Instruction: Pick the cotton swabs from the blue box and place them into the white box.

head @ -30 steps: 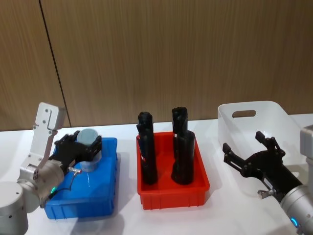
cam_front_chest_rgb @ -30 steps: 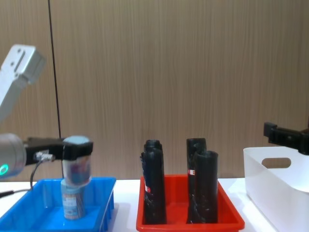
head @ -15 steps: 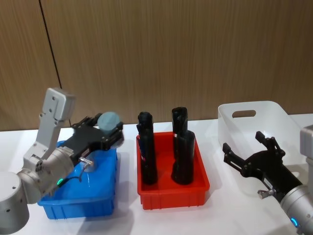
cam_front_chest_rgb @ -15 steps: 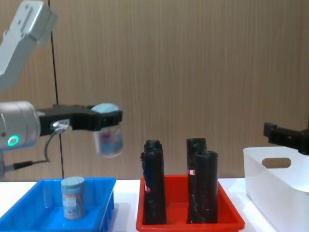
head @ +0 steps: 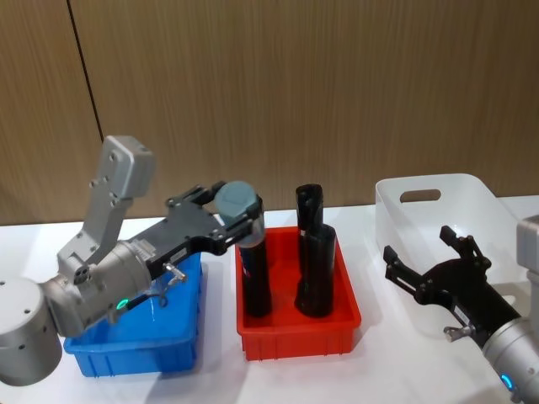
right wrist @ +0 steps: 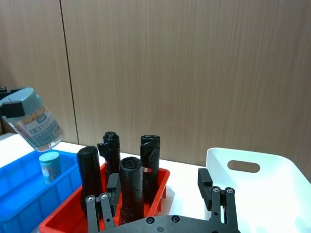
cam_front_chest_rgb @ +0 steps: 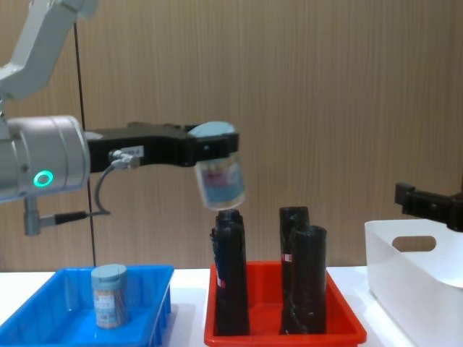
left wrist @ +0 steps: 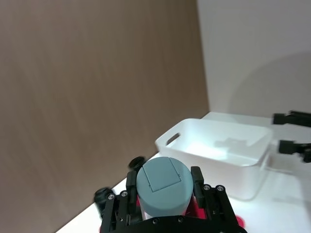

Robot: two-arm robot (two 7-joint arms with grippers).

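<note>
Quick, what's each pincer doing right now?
Left pincer: closed, holding a cotton swab jar.
Right pincer: open, holding nothing.

even bright light, slight blur

The held swab jar [head: 237, 202] covers the tops of the two left black cylinders [head: 255, 278] in the red tray [head: 295, 341]. Left of that tray, the left arm [head: 109, 278] hides much of the blue box [head: 135, 353]. In the chest view the jar's label is blurred, and right of the tray the white box [cam_front_chest_rgb: 416, 289] runs off the picture's edge. In the left wrist view, the left gripper [left wrist: 164, 180] hides the jar's body below its lid with its jaws.
</note>
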